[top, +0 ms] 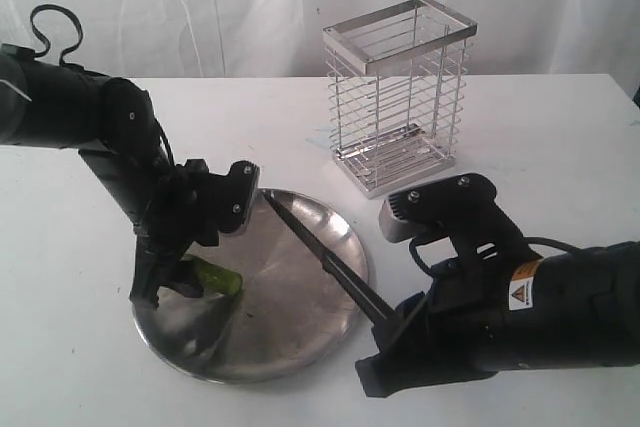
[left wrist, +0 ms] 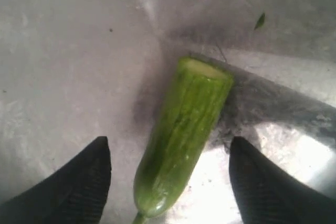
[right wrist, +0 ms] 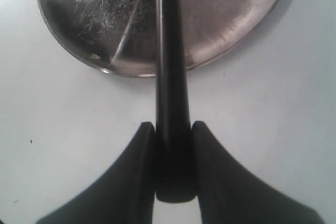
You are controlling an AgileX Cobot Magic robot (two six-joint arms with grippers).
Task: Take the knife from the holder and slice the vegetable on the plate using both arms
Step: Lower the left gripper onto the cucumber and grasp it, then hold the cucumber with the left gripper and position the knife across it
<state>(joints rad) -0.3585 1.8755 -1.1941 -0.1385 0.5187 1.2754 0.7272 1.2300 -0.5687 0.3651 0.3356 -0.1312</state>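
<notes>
Fingers (right wrist: 139,166) of my right gripper (right wrist: 173,153) clamp the long black knife (right wrist: 169,77), already out of the chrome wire holder (top: 400,97) and over the scratched steel plate (top: 300,347), while my left gripper (left wrist: 170,182) straddles the glossy green vegetable (left wrist: 181,140) with its jaws spread wide and gripping nothing; one end looks cut, and I judge slicing remains.

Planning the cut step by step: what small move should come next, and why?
Probably close the left gripper on the vegetable: its jaws stand open on either side without touching it, while the right gripper already holds the knife over the plate.
</notes>
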